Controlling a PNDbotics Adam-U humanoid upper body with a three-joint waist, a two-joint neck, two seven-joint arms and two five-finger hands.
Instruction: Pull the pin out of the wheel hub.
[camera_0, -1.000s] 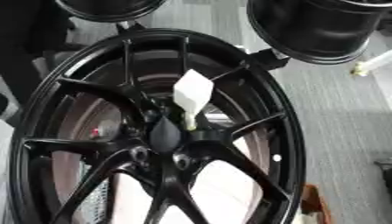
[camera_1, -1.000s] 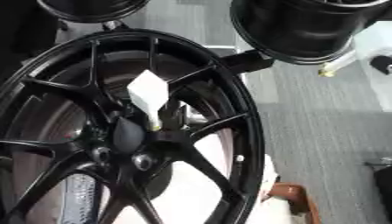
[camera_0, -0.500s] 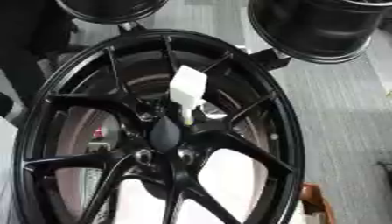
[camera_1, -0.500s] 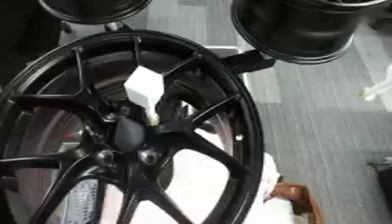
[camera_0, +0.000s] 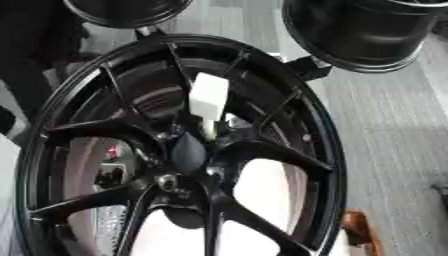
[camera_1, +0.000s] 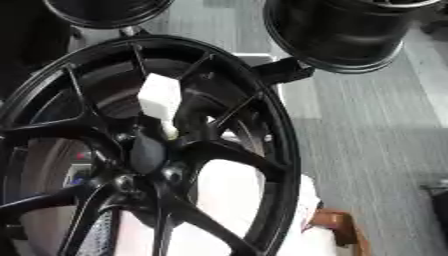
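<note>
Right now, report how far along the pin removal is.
Nothing looks done: the white pin sits in the black wheel near its hub. Nothing is in hand, since neither robot hand shows in either view. Left to do: reach in, grasp the pin and pull it out.

White-headed pin (camera_1: 160, 102) stands in black wheel hub (camera_1: 149, 152); upright.

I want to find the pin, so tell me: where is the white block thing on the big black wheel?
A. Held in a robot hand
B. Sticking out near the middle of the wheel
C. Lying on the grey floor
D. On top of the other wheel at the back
B: the white pin stands out from the wheel hub at the centre of the spokes, and no robot hand shows in either view.
</note>
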